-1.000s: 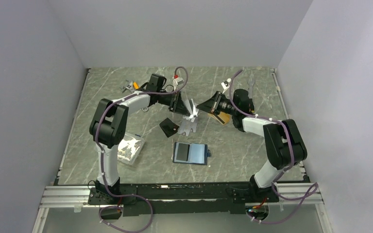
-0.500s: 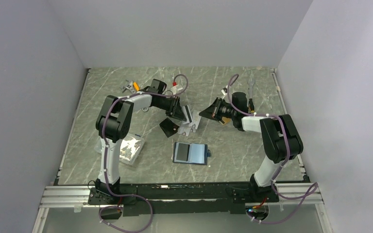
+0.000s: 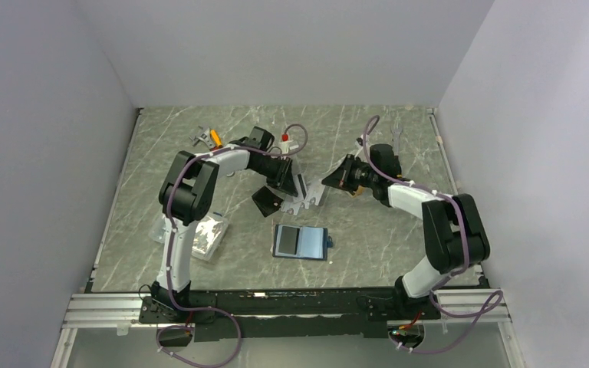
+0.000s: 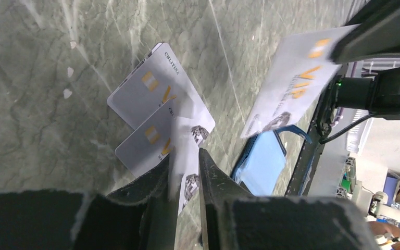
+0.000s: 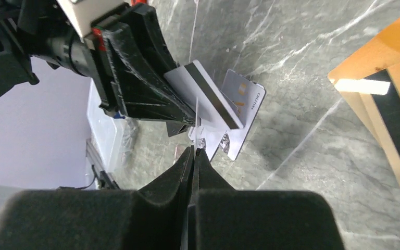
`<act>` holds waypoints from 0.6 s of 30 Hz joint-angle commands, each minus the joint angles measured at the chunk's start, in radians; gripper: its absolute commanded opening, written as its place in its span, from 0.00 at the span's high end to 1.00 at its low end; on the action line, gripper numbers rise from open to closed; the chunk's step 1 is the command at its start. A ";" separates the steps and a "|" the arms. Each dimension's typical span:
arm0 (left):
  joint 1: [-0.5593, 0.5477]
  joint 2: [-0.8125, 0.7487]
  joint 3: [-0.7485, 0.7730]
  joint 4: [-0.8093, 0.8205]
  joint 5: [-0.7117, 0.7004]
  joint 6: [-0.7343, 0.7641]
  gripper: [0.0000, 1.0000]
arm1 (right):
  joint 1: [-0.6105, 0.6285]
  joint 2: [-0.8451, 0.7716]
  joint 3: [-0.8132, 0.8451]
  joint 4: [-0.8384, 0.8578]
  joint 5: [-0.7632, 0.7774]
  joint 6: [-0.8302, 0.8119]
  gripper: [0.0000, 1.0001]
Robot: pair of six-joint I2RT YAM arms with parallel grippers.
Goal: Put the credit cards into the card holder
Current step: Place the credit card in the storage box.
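My left gripper [image 3: 291,184] [image 4: 185,156] has a silver-white credit card with a black stripe [image 5: 208,96] standing between its jaws, flat against one finger, with a narrow gap to the other. Facing it, my right gripper [image 3: 328,180] [image 5: 194,150] is shut on another silver-white card [image 4: 291,83], seen edge-on in its own view. Two more silver cards [image 3: 304,202] [image 4: 146,88] lie overlapping on the table below both grippers. A black card [image 3: 266,201] lies to their left. An orange-gold card [image 5: 385,104] lies under the right arm. The navy card holder [image 3: 301,241] [image 4: 263,161] lies open nearer the arm bases.
A clear plastic box of small parts [image 3: 203,234] sits at the left, near the left arm. Small tools with an orange part [image 3: 205,138] lie at the back left. A wrench [image 3: 396,134] lies at the back right. Grey walls enclose the marble table [image 3: 368,253] on three sides.
Both grippers have come down and nearer with their cards, now low over the silver cards on the table. The left arm has folded in and its cable loop has dropped.
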 commanded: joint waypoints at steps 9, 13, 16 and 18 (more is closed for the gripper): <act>-0.062 0.004 0.101 -0.148 -0.175 0.126 0.59 | -0.010 -0.187 0.011 -0.099 0.061 -0.077 1.00; -0.063 -0.049 0.090 -0.170 -0.251 0.153 0.43 | -0.011 -0.210 0.009 -0.112 0.046 -0.078 1.00; -0.063 -0.101 0.077 -0.191 -0.292 0.170 0.02 | -0.013 -0.229 -0.003 -0.100 0.029 -0.067 1.00; -0.069 -0.133 0.080 -0.220 -0.319 0.191 0.01 | -0.012 -0.239 -0.007 -0.094 0.016 -0.058 1.00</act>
